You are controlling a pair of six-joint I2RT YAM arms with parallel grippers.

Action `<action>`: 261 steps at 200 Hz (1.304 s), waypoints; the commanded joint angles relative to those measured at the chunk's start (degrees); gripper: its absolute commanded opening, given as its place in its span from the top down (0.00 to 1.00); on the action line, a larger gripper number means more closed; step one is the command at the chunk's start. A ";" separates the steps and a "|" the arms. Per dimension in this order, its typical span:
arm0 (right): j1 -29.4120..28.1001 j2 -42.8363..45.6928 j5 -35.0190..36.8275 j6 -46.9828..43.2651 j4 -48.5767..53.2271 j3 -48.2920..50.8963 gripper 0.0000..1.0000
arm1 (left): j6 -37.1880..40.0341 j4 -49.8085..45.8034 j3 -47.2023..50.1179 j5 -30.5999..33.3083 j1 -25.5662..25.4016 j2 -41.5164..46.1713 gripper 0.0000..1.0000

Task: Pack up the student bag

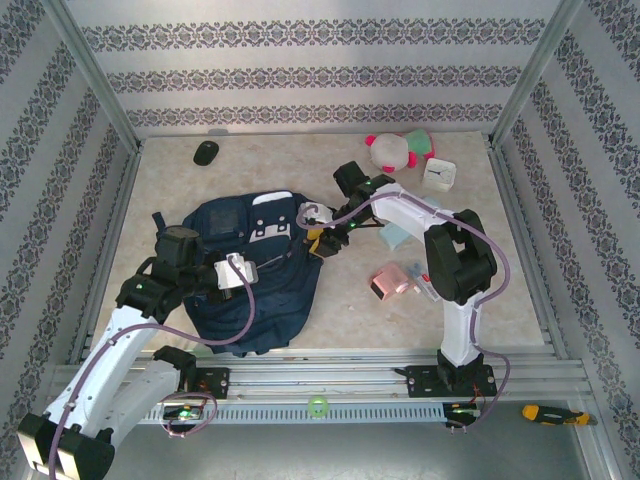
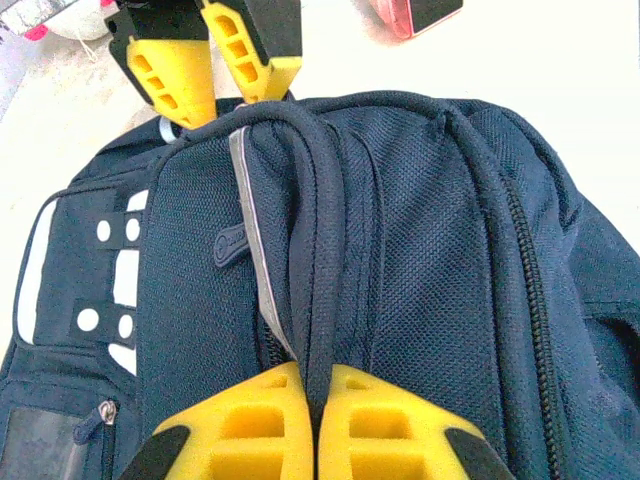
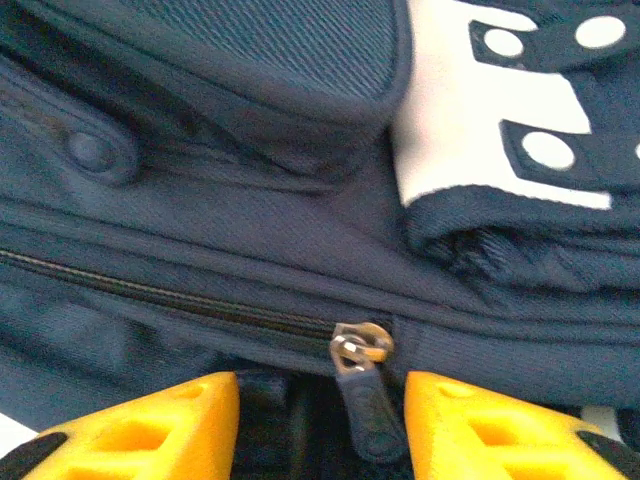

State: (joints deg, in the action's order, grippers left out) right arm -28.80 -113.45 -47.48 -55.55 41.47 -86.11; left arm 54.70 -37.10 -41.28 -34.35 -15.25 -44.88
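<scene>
Left wrist: left tool (image 2: 315,378) clamped on handle (image 2: 312,200) of bag (image 2: 430,260), likely steadying it flat on desk (image 1: 350,310), while right tool (image 3: 320,390) sits apart straddling zip pull (image 3: 362,410) at bag's edge, ready to pinch.

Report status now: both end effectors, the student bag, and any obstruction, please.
Left end effector shut on student bag strap. Right end effector open, straddling zipper pull, not yet gripping. Nothing blocks the pull.

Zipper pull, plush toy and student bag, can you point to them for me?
zipper pull (image 3: 357,388), right wrist view, on its dark hanging tab.
plush toy (image 1: 389,152), top external view, on its pale middle.
student bag (image 1: 275,295), top external view, on its navy lower fabric.
</scene>
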 commanded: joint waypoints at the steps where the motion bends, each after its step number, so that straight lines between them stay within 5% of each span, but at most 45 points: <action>1: -1.51 0.26 -6.40 0.87 4.87 -1.06 0.58 | 0.23 6.91 -0.27 -2.49 0.25 1.16 1.00; 37: -1.61 2.39 -4.88 3.63 5.04 1.30 0.70 | 0.24 6.87 -0.12 -1.78 0.23 1.21 1.00; 88: -1.35 2.39 0.02 8.79 0.02 3.59 0.67 | -0.27 7.65 0.17 -2.48 0.24 1.19 1.00; 140: -0.75 2.41 -2.87 13.68 -5.61 3.86 0.82 | -0.65 7.91 0.45 -2.05 0.21 1.19 1.00; 170: -0.13 4.93 -3.67 15.69 -8.96 6.22 1.00 | -1.19 8.78 1.10 -0.91 0.24 1.29 1.00; 261: 0.17 12.73 -5.79 22.86 -17.29 14.68 1.00 | -1.97 11.68 3.05 3.43 0.04 1.28 1.00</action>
State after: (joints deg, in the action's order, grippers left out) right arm -28.60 -103.07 -48.01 -35.66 28.58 -73.17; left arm 53.54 -31.66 -38.11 -31.18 -15.27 -44.38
